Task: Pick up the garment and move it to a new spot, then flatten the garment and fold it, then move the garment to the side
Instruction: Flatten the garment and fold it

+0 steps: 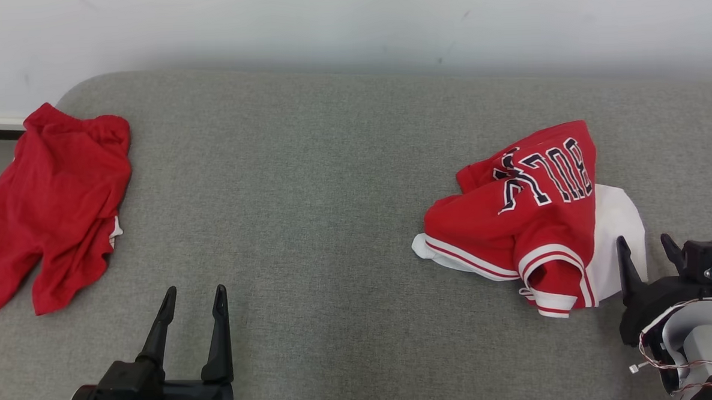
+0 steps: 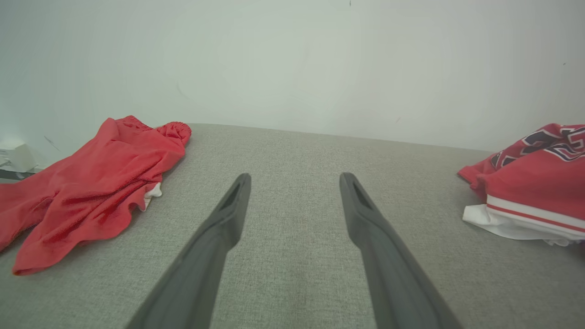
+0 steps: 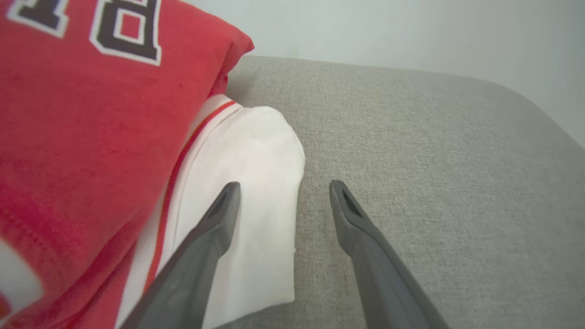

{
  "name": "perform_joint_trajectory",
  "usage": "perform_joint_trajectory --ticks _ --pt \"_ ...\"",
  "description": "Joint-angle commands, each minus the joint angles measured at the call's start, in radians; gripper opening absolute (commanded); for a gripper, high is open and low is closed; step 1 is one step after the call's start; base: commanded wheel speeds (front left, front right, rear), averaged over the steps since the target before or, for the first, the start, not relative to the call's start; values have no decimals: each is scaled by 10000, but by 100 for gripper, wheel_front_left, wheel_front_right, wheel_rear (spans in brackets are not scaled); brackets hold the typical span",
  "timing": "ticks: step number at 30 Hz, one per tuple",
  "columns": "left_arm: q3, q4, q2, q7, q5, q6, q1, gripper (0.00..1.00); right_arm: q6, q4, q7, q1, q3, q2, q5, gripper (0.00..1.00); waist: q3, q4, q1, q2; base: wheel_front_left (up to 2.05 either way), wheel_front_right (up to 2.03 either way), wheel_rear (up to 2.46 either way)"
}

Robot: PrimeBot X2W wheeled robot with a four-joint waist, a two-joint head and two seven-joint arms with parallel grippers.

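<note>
You are looking down on a grey cushion (image 1: pixel 308 196) that is running along a pale wall (image 1: pixel 348 20). Two red garments are lying on it, well apart.

The jersey (image 1: pixel 531 216) is sitting crumpled toward the right side of the cushion. It is red with white-and-red striped trim, and dark letters outlined in white are showing upside down across its top fold. A white layer (image 1: pixel 618 218) is sticking out from under the red on the right and along the near edge.

Your right gripper (image 1: pixel 642 240) is moving at the lower right, just beside the jersey's right edge, with its two dark fingers spread wide and nothing between them. In the right wrist view, the right gripper (image 3: pixel 284 184) is pointing along the edge of the white layer (image 3: pixel 256 183): one finger is lying over the white cloth, the other over bare cushion. Whether that finger is touching the cloth cannot be told. The red of the jersey (image 3: pixel 82 137) is bulging up on the left of that view.

Your left gripper (image 1: pixel 195 289) is sitting at the lower left over bare cushion, fingers also wide apart and gripping nothing. In the left wrist view, the left gripper (image 2: pixel 295 176) is pointing at the open stretch of cushion between the garments, with the jersey (image 2: pixel 534 183) off to one side.

The shorts (image 1: pixel 55 201), plain red with a gathered waistband, are lying rumpled at the cushion's far left, partly overhanging its edge. They are also showing at the left of the left wrist view (image 2: pixel 100 183).
</note>
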Motion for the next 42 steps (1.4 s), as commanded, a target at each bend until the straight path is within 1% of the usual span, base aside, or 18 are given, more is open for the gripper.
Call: perform_joint_trajectory --ticks 1,5,6,7,8,14,17,20,27,31,36,39,40,42 --pt "-12 52 -32 -32 -12 -63 -133 100 -25 361 -96 -147 -37 -51 101 100 128 153 -2 -1 0 0 0" --pt "4 111 -42 -32 -19 -72 -135 100 -25 1103 -180 -293 108 95 200 100 120 213 -2 -1 0 0 0" --pt "30 125 -41 -32 -18 -74 -106 100 -25 1255 -208 -298 156 133 264 98 101 204 -2 -1 0 0 0" --pt "50 139 -43 -32 -12 -76 -78 100 -25 1404 -222 -341 202 137 333 40 85 192 -2 -1 0 0 0" --pt "77 151 -45 -32 -4 -72 -46 100 -25 1530 -232 -395 244 156 409 0 53 166 -2 -1 0 0 0" --pt "177 204 -54 -32 23 -49 60 100 -25 1718 -324 -529 292 -77 670 0 -172 -28 -2 -1 0 0 0" --pt "214 212 -64 -32 43 -52 141 100 -25 1566 -347 -587 207 -418 772 0 -370 -168 -2 -1 0 0 0" --pt "253 235 -77 -32 56 -54 265 100 -25 1197 -349 -511 69 -901 869 0 -590 -296 -2 -1 0 0 0" --pt "291 261 -83 -32 86 -57 583 100 -25 285 -335 -218 -429 -2283 951 0 -1062 -545 -2 -1 0 0 0" --pt "286 220 -96 -32 102 -49 773 100 -25 -184 -336 -247 -665 -3302 1028 0 -1257 -637 -2 -1 0 0 0" --pt "236 155 -122 -32 134 -47 927 100 -25 -942 12 -560 -913 -4506 1043 0 -1360 -701 -2 -1 0 0 0" --pt "227 114 -137 -32 123 -47 957 100 -25 -1625 270 -630 -879 -4787 988 0 -1388 -729 -2 -1 0 0 0" --pt "225 110 -148 -32 116 -47 1002 100 -25 -2177 452 -653 -734 -4651 1073 0 -1413 -749 -2 -1 0 0 0" --pt "227 121 -157 -32 94 -47 1015 100 -25 -2781 645 -595 -491 -4380 1114 0 -1439 -761 -2 -1 0 0 0"
